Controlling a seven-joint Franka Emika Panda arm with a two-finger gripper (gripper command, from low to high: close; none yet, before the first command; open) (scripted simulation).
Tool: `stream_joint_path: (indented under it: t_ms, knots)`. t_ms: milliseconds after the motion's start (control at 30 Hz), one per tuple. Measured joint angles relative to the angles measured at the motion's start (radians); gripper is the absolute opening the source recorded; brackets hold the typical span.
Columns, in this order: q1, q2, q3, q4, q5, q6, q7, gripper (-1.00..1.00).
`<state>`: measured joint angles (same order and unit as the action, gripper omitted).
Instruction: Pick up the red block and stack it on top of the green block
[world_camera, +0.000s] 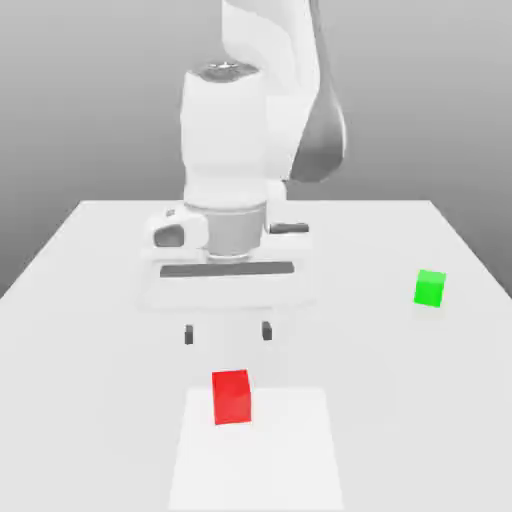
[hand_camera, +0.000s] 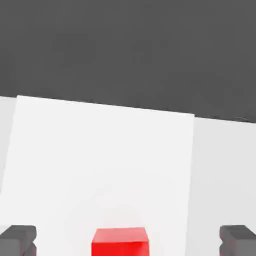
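Table (world_camera: 360, 350) pale and smooth, grey wall (world_camera: 400, 100) behind

You have bright, even light over the table (world_camera: 380, 400), with a white sheet (world_camera: 285, 460) nearly washed out and hardly any shadow. Your backdrop fades to darker grey lower down, and the arm (world_camera: 222, 130) looks pale and overexposed.

The smooth, glossy white robot arm (world_camera: 224, 130) has rounded, tube-like links, a grey curved section and a grey cylindrical collar near the wrist. Its broad white end effector (world_camera: 228, 332) carries a long black strip and small, dark, blocky fingertips (world_camera: 267, 331).
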<state>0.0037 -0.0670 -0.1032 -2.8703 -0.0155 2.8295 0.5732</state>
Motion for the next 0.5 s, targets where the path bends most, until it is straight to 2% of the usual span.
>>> stream_joint_path:
  t_ms: [200,233,500]
  knots:
    - [-0.036,0.235,0.055,0.013,0.082,0.195,-0.067,0.0]
    - [-0.046,0.259,0.066,0.016,0.088,0.216,-0.071,-1.0]
    - [-0.044,0.236,0.061,0.013,0.074,0.196,-0.061,-1.0]
